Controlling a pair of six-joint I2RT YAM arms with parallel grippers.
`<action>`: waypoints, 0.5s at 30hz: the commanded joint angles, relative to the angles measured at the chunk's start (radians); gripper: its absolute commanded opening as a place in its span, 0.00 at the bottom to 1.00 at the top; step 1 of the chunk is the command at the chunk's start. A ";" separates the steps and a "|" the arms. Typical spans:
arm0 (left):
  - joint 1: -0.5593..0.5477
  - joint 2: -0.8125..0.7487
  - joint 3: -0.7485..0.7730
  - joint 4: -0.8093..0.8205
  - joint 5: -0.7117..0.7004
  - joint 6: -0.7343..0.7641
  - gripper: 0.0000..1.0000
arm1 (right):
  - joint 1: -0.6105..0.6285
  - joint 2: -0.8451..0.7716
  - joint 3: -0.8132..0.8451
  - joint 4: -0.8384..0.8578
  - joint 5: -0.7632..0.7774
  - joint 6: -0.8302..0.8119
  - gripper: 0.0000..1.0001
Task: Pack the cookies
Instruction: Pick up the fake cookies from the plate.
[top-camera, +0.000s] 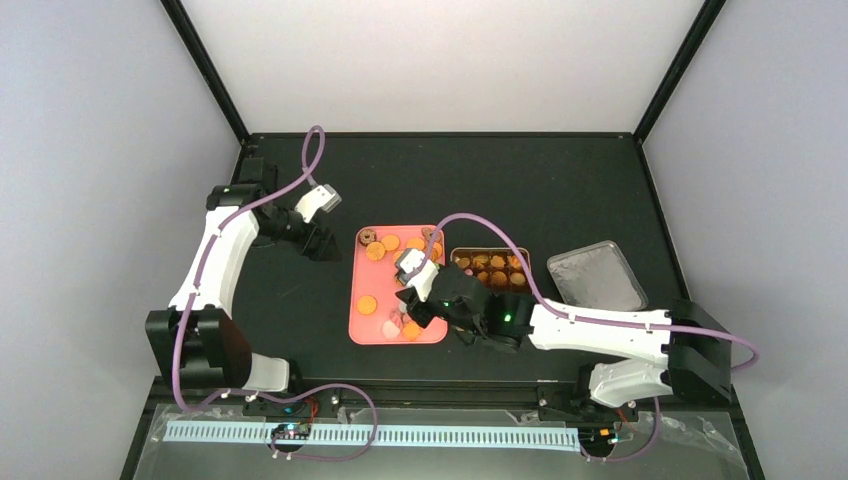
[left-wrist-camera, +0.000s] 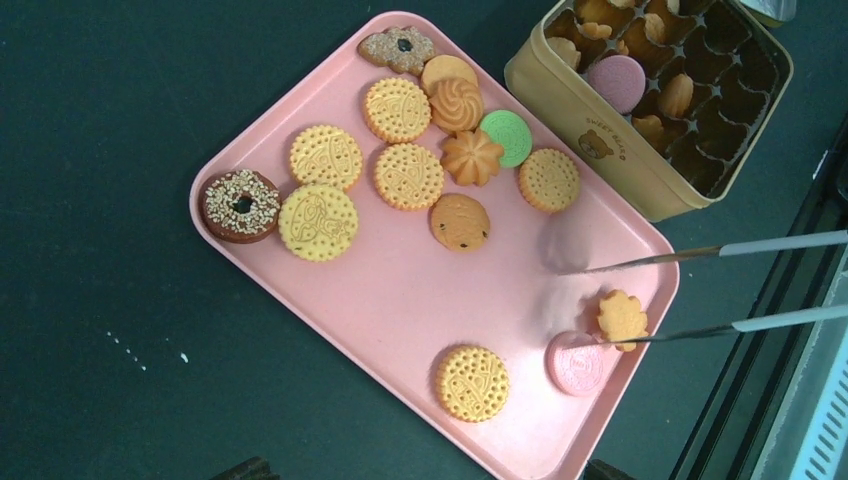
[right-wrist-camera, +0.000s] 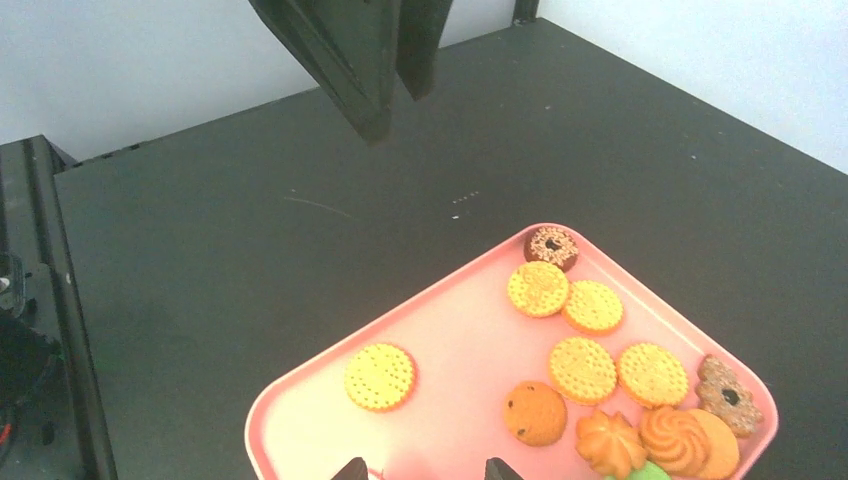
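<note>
Left gripper (top-camera: 322, 245): I read it as hanging above the table (top-camera: 500, 180) just left of the far-left corner of the pink tray (left-wrist-camera: 400, 290), jaws spread wide and holding nothing. Right gripper (top-camera: 413, 308): I see it over the near-right part of the tray, jaws drawn in to a narrow gap on the metal tongs (left-wrist-camera: 720, 249). The grip point itself is outside the left wrist view. The 2 tong arms stand apart and raised above the tray. The cookies (left-wrist-camera: 408, 176): I count 15 on the tray. 12 sit clustered in its far half, among them a chocolate ring (left-wrist-camera: 240, 205) at the far-left corner and a green round (left-wrist-camera: 506, 138). The other 3 lie in the near half. A flower-shaped orange cookie (left-wrist-camera: 622, 316) lies between the tong arms at the near-right corner. The near arm crosses its edge and the far arm is clear of it, so it is not pinched. It touches a pink cookie (left-wrist-camera: 572, 365), and 1 yellow round (left-wrist-camera: 472, 383) lies to their left. More cookies fill compartments of the open tin (left-wrist-camera: 600, 140), which stands just right of the tray's far end. A grey rectangular lid (top-camera: 598, 278) lies right of the tin.
</note>
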 joint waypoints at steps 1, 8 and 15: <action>0.007 0.009 0.049 -0.028 0.039 0.005 0.82 | 0.006 -0.046 -0.011 -0.023 0.064 -0.004 0.29; 0.007 0.008 0.059 -0.032 0.040 0.008 0.81 | 0.006 -0.071 -0.001 -0.061 0.097 0.008 0.30; 0.007 0.017 0.072 -0.038 0.048 0.008 0.81 | 0.005 -0.122 0.007 -0.053 0.068 0.028 0.30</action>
